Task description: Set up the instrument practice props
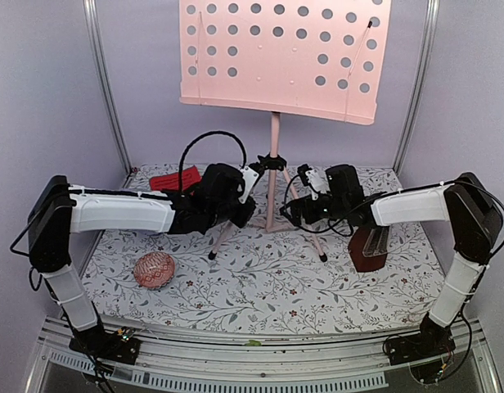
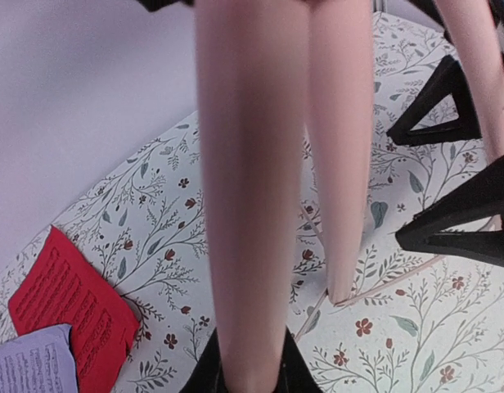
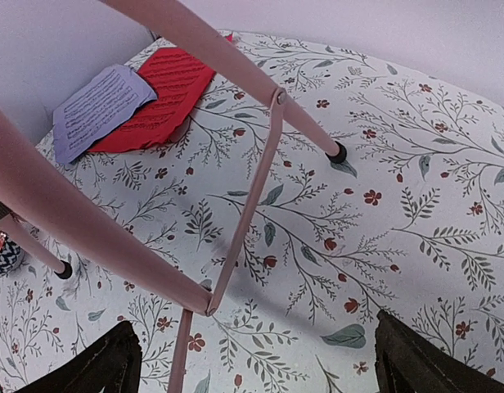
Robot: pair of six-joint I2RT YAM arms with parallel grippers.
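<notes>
Clamping a Leg of the Pink Stand

Tall and pink, the music stand (image 1: 276,57) with its hole-perforated desk stands at the back of the floral table (image 1: 260,286). The left gripper (image 2: 248,372) pinches one tripod leg; the right gripper (image 1: 294,211) hangs spread wide, grasping nothing. Only the overhead view shows the dark metronome (image 1: 371,250); only wrist views show a lavender page (image 3: 101,106) overlapping the red page (image 3: 166,90).

Counter (image 1: 260,286) covered in white cloth printed with grey-green sprigs and small red flowers, lying flat. Walls (image 1: 39,98) plain pale lavender on 3 sides. Bare metal uprights at the back corners: left post (image 1: 107,82), right post (image 1: 417,82). Ribbed metal rail (image 1: 260,354) along the near edge. Light even, shadows soft.
</notes>
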